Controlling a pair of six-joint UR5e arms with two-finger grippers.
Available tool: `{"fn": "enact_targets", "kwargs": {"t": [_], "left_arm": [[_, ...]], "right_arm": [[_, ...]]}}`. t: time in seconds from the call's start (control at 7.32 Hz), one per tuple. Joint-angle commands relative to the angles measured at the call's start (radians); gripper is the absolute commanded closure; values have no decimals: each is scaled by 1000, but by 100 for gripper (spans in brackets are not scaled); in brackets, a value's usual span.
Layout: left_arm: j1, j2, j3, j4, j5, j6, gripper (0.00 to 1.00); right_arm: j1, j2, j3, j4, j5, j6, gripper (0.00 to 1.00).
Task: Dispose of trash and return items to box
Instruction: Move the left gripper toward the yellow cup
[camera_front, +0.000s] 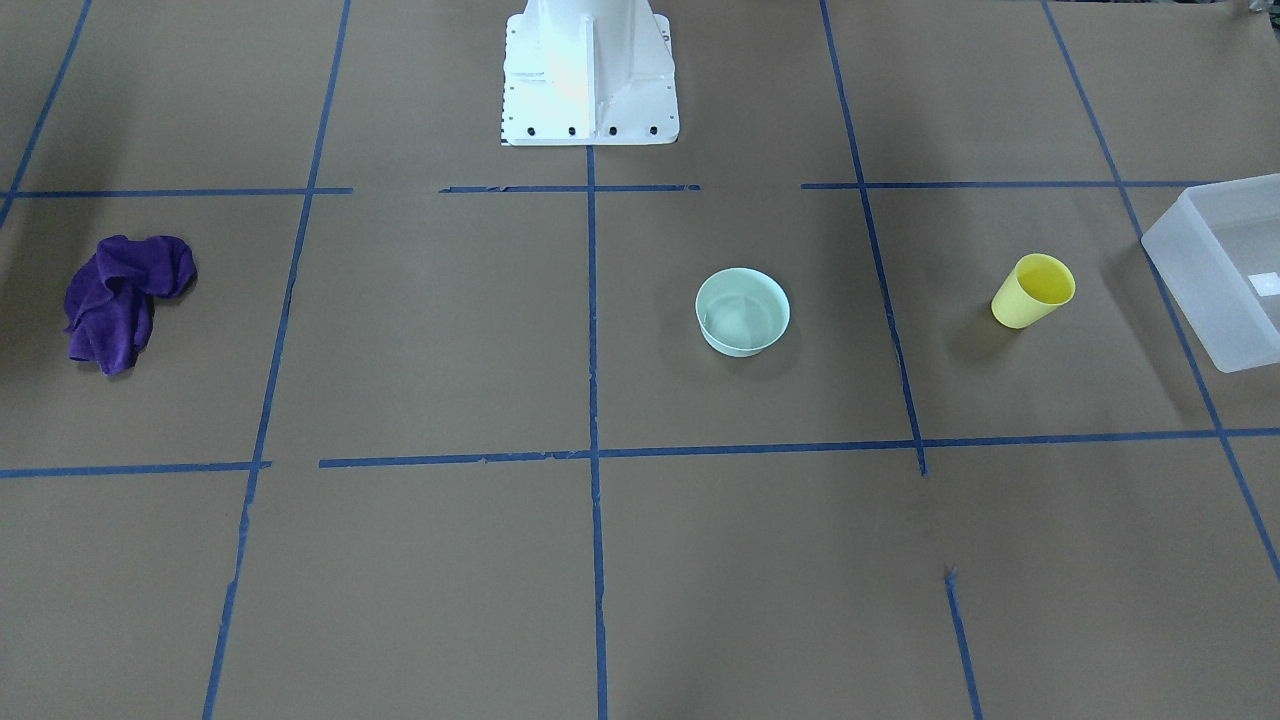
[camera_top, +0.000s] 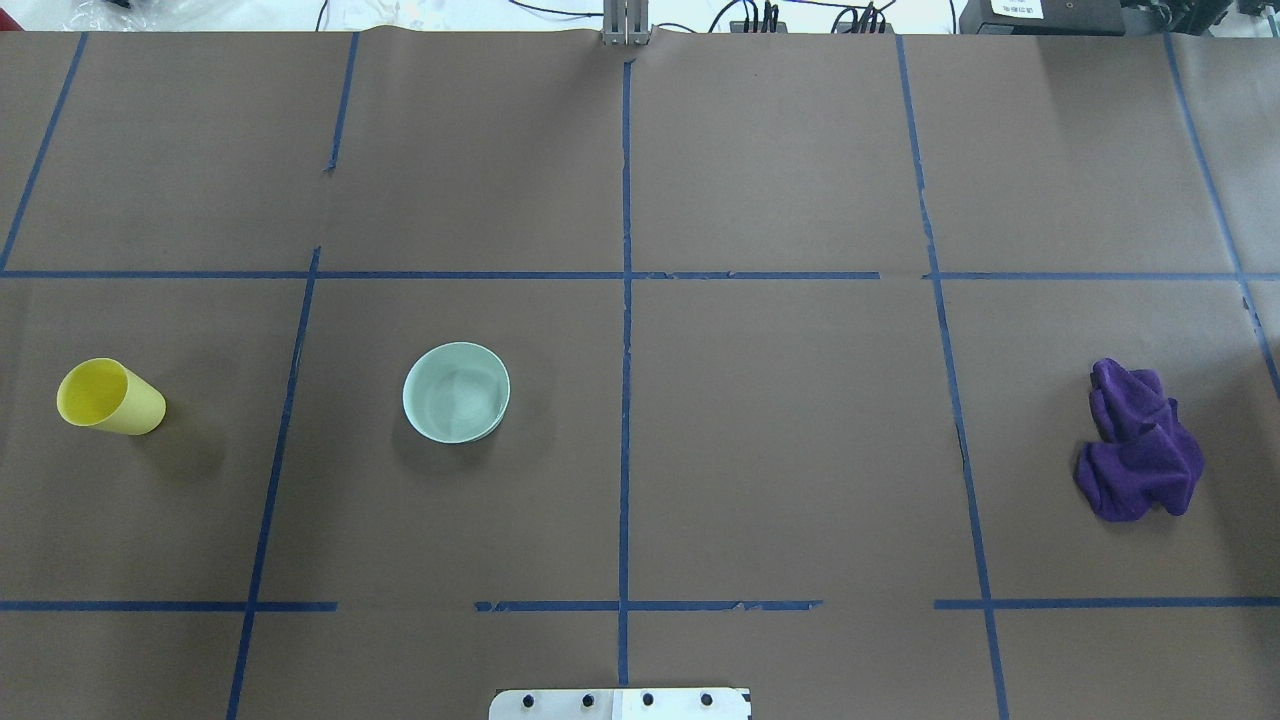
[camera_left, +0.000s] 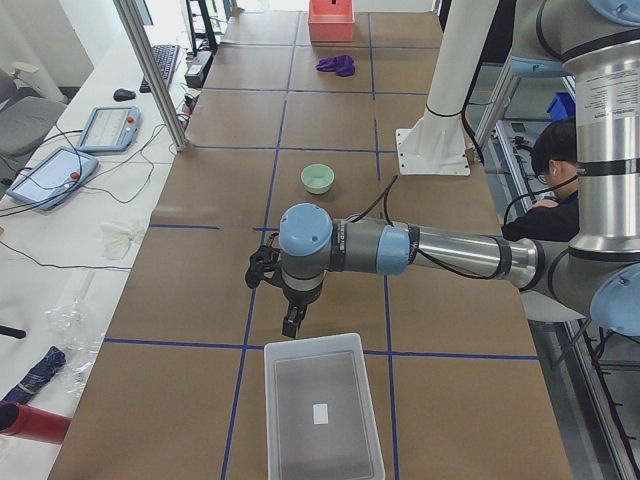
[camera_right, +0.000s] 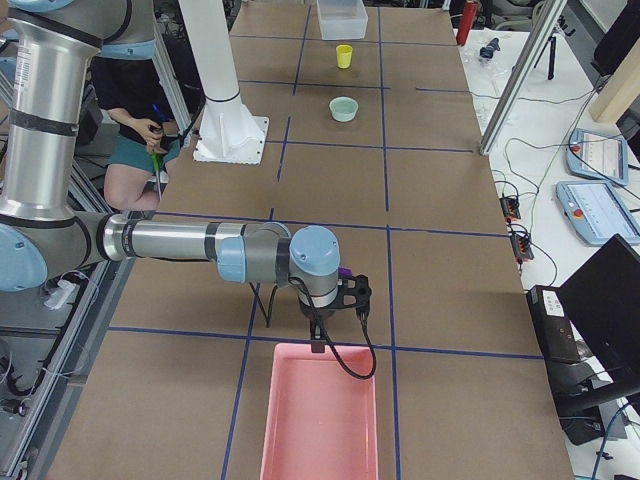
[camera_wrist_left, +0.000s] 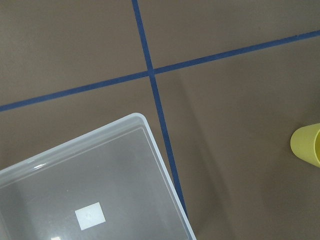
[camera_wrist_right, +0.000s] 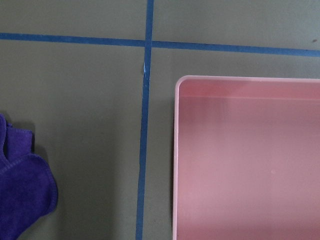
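Note:
A small yellow cup (camera_front: 1033, 290) stands on the brown table, also in the overhead view (camera_top: 108, 397), with its edge in the left wrist view (camera_wrist_left: 309, 145). A pale mint bowl (camera_front: 742, 311) sits upright and empty nearer the middle (camera_top: 456, 392). The translucent white box (camera_front: 1200, 270) stands past the cup at the table's left end (camera_left: 268, 400), empty but for a white label. My left gripper (camera_left: 291, 325) hangs above the inner end of the box. My right gripper (camera_right: 318, 345) hangs over the near edge of a pink bin (camera_right: 250, 400). I cannot tell whether either is open.
A crumpled purple cloth (camera_front: 125, 298) lies at the table's right end (camera_top: 1140, 445), beside the pink bin (camera_wrist_right: 176, 150). The white robot base (camera_front: 590, 90) stands at mid-table. Blue tape lines cross the paper. A seated person (camera_left: 555, 165) is behind the robot.

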Motion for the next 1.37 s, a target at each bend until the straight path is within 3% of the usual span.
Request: {"fn": "enact_targets", "kwargs": {"t": [0.0, 0.27, 0.55, 0.68, 0.82, 0.96, 1.23], "left_arm": [[-2, -32, 109, -320, -2, -3, 0], [-1, -29, 152, -587, -5, -4, 0], [-1, -19, 143, -696, -89, -115, 0], [17, 5, 143, -818, -99, -165, 0], [92, 7, 138, -825, -110, -278, 0], [176, 11, 137, -847, -58, -426, 0], [365, 80, 137, -1035, 129, -747, 3]], "right_arm": [[-4, 52, 10, 33, -1, 5, 0], [-4, 86, 3, 113, 44, 23, 0], [-4, 80, -5, 172, 52, 43, 0], [-5, 83, -16, 209, 51, 40, 0], [-11, 79, -20, 242, 51, 42, 0], [-42, 83, -25, 245, 45, 42, 0], [-62, 85, -31, 248, 48, 42, 0]]}}
